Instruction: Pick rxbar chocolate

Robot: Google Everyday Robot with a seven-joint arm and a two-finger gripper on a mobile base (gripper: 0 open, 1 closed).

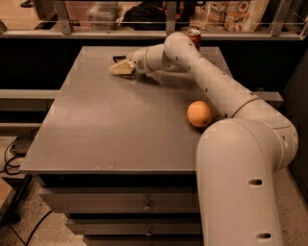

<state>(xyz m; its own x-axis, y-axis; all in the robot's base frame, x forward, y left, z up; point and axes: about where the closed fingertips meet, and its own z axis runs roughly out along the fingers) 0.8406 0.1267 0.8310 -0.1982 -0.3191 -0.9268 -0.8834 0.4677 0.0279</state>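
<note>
On grey flat-topped table (pixel 96 134): pale robot gripper (pixel 120 67) low at far left-centre, black-wrapped rxbar chocolate (pixel 119 58) just behind it; round orange fruit (pixel 199 113) nearer, toward right edge; red soda can (pixel 194 34) at far edge, behind white arm (pixel 207 77).

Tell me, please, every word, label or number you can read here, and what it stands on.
No text is legible.
Red can: markings too blurred to read.
Bags in the background: print too small to read.
Black bar, beside the gripper at the far side of the table: nothing legible.
Orange: no marking seen.
</note>
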